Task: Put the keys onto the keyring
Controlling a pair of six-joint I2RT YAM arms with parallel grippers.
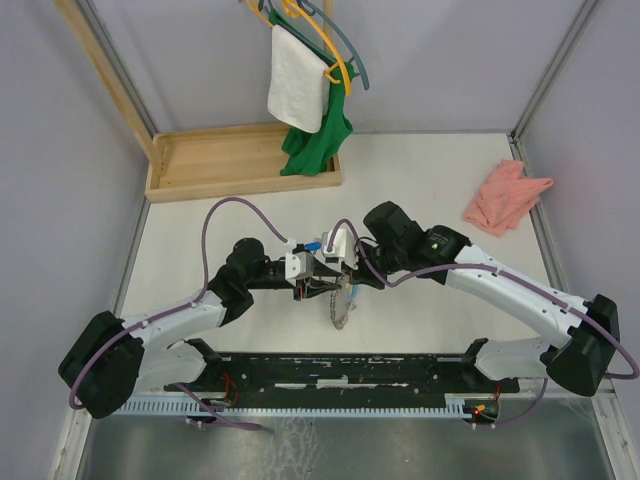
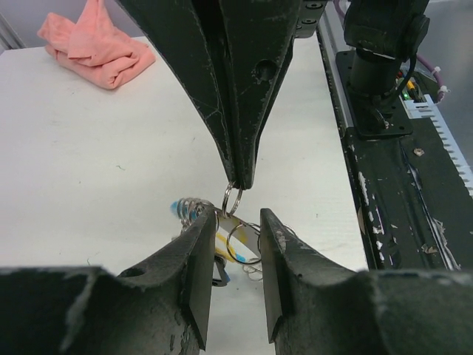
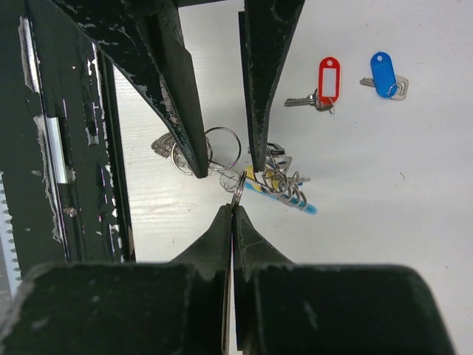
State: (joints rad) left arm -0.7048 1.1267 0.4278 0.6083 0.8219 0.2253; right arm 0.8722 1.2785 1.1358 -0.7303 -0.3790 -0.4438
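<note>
A white desk (image 1: 420, 180) fills the floor of a pale, walled booth. A shallow wooden tray (image 1: 240, 160) sits at its far left edge, and a crumpled pink cloth (image 1: 505, 195) lies toward the far right. Above the tray, a white towel (image 1: 297, 85) and a green garment (image 1: 318, 140) hang from plastic hangers (image 1: 340, 50).

The two arms meet over the middle of the desk, tip to tip. The right pincer (image 3: 235, 211) is clenched, its fingers pressed flat together on a small steel keyring (image 3: 238, 183) held upright at their very tips. The left pincer (image 2: 235, 222) faces it from the other side and is released, with a clear gap between its fingers (image 2: 196, 274). A larger loose ring (image 3: 222, 148) shows in that gap. I cannot tell whether either finger touches it.

Just under the meeting point hangs a tangle of rings and keys (image 3: 277, 181) with a yellow tag and a blue-tipped piece. The pinched keyring is linked to it.

The red-tagged key (image 3: 325, 80) and the blue-tagged key (image 3: 381, 74) lie flat on the bare desk, near each other but not touching. Both are well apart from the keyring and from both pincers, and neither is threaded on.
</note>
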